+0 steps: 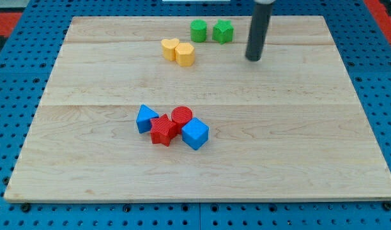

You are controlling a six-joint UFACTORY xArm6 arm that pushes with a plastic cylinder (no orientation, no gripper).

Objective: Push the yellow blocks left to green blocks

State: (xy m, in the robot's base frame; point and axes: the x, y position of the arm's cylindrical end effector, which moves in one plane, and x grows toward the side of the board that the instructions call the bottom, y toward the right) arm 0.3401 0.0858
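Yellow blocks (177, 51): two, touching, just left of and below two green blocks (210, 30); tip (253, 59) right of them; no jaws fitted

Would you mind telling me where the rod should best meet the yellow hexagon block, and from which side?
There is no gripping here, only pushing. The yellow hexagon block touches the yellow heart block on its left, so I would probably press its free right face. My tip stands to its right, below the green blocks.

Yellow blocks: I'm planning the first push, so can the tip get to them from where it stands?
Probably yes. My tip is at the view's right of the yellow hexagon block and yellow heart block, with bare board between; the green blocks sit nearer the view's top.
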